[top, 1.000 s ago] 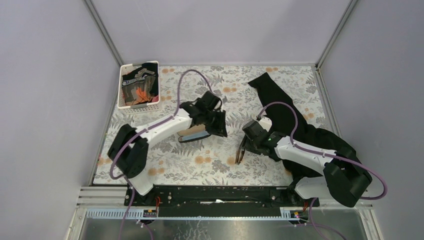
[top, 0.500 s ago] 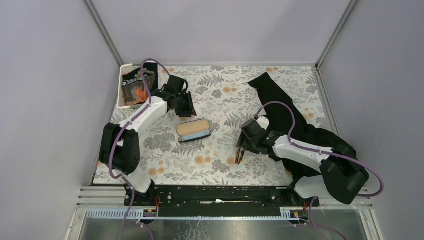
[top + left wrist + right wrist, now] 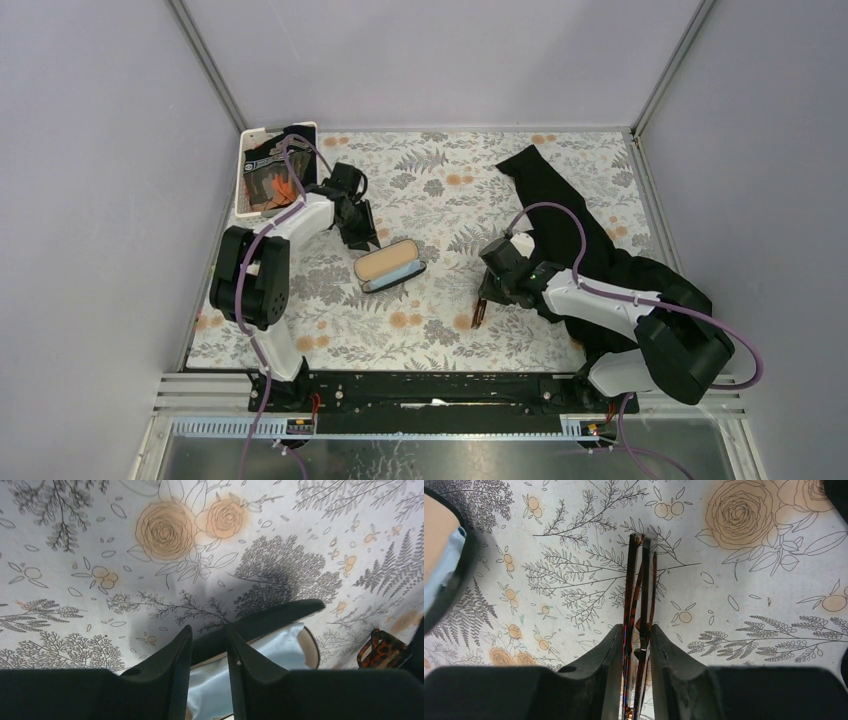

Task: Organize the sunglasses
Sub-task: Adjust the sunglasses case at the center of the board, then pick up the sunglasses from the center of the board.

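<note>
Sunglasses (image 3: 641,605) are folded flat and pinched edge-on btwn the pads of the right gripper (image 3: 634,630), jaws closed down to the frame's thickness. In the top view they're just right of centre, low over the floral table cover (image 3: 440,330); can't tell if the tip touches it. They're apart from the glasses case (image 3: 390,268), which lies open at frame centre, tan lining up, w/ a light-blue cloth (image 3: 270,645) inside. Left gripper (image 3: 207,630) sits just upper left of the case, open only a crack, nothing in it.

Step in hand, I'd judge: carry the specs over & lay them in the case. To do it well:
- lift enough to clear the rim
- turn the wrist so the frame's long side runs along the case's long side
- lower onto the cloth
- release w/ a small opening so nothing flicks out

Left gripper could steady the case if it slides.
</note>
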Motion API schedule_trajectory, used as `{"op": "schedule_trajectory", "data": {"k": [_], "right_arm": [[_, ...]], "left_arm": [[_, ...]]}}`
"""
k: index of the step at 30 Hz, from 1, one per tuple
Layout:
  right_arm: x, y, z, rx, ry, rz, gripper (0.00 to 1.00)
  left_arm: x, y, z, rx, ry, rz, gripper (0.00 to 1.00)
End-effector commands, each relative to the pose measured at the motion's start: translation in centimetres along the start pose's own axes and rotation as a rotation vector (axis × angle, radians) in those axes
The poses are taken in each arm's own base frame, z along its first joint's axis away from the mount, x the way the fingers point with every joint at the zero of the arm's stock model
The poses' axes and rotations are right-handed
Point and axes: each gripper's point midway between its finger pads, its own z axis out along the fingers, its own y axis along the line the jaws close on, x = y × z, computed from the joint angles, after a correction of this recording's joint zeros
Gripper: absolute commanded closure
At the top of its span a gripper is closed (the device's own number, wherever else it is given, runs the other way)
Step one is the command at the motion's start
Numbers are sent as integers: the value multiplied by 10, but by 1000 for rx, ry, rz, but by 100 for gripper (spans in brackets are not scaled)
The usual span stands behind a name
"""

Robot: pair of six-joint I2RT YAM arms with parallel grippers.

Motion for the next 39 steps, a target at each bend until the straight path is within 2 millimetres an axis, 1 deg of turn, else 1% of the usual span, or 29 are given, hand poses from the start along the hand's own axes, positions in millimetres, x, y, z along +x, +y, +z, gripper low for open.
{"op": "schedule_trajectory", "data": {"k": [1,7,12,14,16,17,20,23,28,33,35,37,38,39], "right_arm": [[-11,6,-9,-20,-42,-54,74],[-12,13,-12,-43,-19,-137,77],[-12,27,-17,-107,8,-227,78],[-14,31,-22,-126,12,-259,79],[-18,37,-28,-143,14,-286,79],[-19,39,-31,-153,18,-303,79],[-23,44,-40,-170,19,-336,79],[-26,49,-47,-186,20,-348,79],[-28,58,-54,-223,20,-336,79],[-28,67,-63,-275,24,-321,78],[-29,71,-65,-291,23,-316,78],[-30,73,-66,-299,16,-312,78],[-29,75,-66,-310,24,-311,78],[-27,78,-68,-326,34,-310,78]], "left_arm": [[20,0,-4,27,46,4,64],[49,-7,-16,90,91,11,64],[72,-29,-27,145,111,54,64],[82,-42,-34,189,118,101,63],[85,-53,-43,221,107,145,63],[82,-57,-50,233,91,153,63],[65,-58,-65,237,23,155,62],[54,-56,-71,241,-10,148,61],[48,-50,-63,216,5,148,61],[31,-31,-54,148,-32,106,61],[28,-27,-50,144,-32,92,60],[27,-27,-43,149,-19,93,53],[28,-26,-38,151,-9,92,47],[29,-27,-33,155,6,90,43]]}}
